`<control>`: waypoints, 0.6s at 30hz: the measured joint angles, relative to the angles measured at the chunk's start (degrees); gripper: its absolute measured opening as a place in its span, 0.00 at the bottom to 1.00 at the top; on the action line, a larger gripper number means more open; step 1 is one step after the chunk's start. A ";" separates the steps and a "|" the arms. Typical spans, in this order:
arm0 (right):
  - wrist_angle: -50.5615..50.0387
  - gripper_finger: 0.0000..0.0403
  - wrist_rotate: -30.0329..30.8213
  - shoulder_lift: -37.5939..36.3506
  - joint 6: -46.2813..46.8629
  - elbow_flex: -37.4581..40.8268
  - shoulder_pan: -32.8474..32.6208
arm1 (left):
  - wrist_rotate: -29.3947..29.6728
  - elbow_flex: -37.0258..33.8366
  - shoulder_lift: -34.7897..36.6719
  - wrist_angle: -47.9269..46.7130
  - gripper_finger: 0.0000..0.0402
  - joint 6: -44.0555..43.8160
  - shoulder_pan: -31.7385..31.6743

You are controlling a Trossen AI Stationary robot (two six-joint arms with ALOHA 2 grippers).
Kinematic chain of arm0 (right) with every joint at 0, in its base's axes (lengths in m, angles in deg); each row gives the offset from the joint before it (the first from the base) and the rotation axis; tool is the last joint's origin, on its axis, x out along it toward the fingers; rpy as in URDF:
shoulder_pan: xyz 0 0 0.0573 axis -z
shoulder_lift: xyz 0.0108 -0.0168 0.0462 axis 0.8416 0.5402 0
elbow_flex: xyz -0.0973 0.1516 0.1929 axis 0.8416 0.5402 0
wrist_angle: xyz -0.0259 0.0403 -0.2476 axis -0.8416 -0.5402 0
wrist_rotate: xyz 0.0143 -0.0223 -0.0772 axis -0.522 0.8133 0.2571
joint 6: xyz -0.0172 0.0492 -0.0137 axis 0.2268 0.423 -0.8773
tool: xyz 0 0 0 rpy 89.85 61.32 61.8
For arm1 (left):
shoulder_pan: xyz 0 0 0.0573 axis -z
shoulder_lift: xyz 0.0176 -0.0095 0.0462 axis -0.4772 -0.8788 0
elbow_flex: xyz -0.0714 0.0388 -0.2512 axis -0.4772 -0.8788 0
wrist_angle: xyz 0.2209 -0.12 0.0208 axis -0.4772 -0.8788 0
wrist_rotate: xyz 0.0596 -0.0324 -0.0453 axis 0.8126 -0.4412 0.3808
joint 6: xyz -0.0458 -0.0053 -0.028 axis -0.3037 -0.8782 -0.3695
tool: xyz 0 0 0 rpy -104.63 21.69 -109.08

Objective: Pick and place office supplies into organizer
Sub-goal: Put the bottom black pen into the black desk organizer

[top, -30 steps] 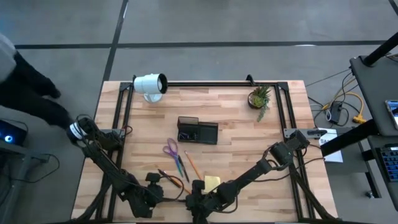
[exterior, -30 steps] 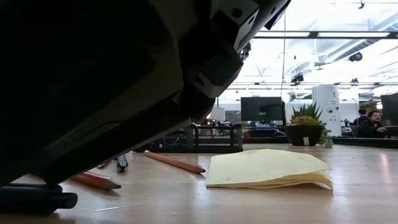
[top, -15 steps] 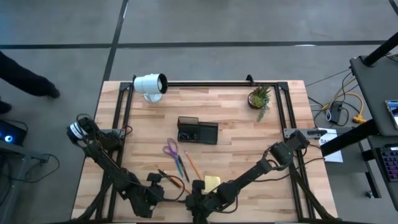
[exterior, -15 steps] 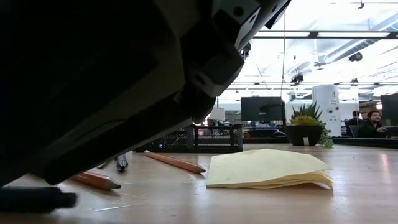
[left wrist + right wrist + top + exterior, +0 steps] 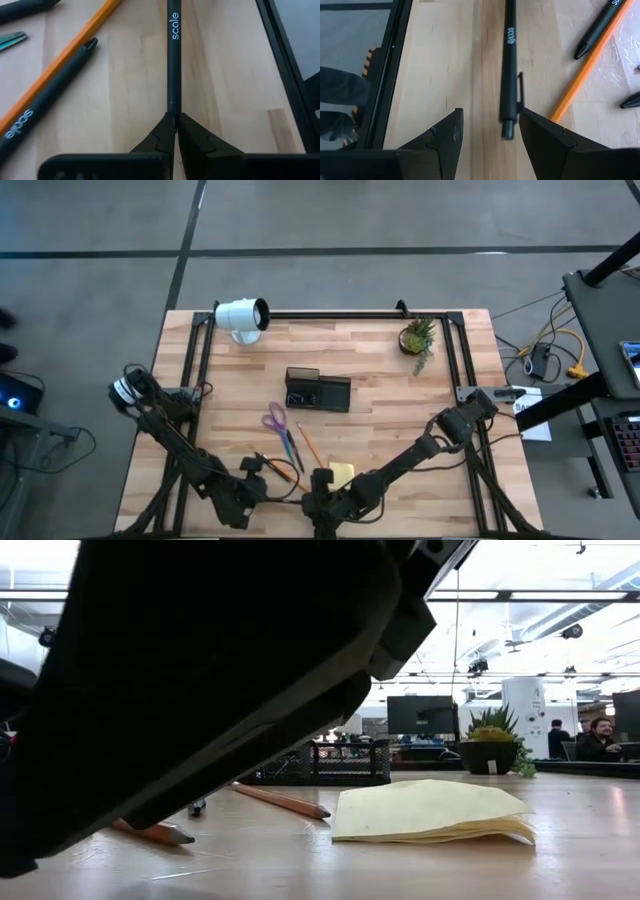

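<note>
- My left gripper (image 5: 172,120) is low at the near edge of the light wooden counter (image 5: 130,75). Its jaws are pinched tight on the very end of a slim black pen with white lettering (image 5: 173,60).
- Finding: the hold is on the tip only, and the rest of the barrel lies flat on the counter ahead of me. I judge that a fast lift would let the pen swing or slip out, so I should raise it slowly and keep it level.
- A long orange pencil (image 5: 65,65) and a second black lettered pen (image 5: 50,100) lie just beside my pen. I should lift straight up rather than drag sideways into them.
- My right gripper (image 5: 490,114) waits close by with its jaws part open, and a black clip pen (image 5: 509,65) lies on the counter between them. I cannot tell whether it is the same pen.
- The square yellow sticky-note pad (image 5: 341,473) and the purple-handled scissors (image 5: 274,420) lie farther in.
- The small black mesh organizer (image 5: 318,390) stands mid-counter, well apart from my grip. I should carry the pen high over the scissors and lower it into a compartment end first.
</note>
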 joint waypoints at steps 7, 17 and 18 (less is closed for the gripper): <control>0.17 0.45 2.69 -0.02 0.10 0.00 0.91 | -0.54 0.21 -0.24 -0.01 0.00 0.00 0.00; 0.15 0.34 1.22 -0.04 0.35 -0.02 1.31 | -1.60 0.25 -0.37 -0.44 0.00 -0.02 0.02; 0.13 0.31 1.02 -0.04 0.35 -0.02 1.33 | -1.58 0.25 -0.37 -0.45 0.00 -0.02 0.00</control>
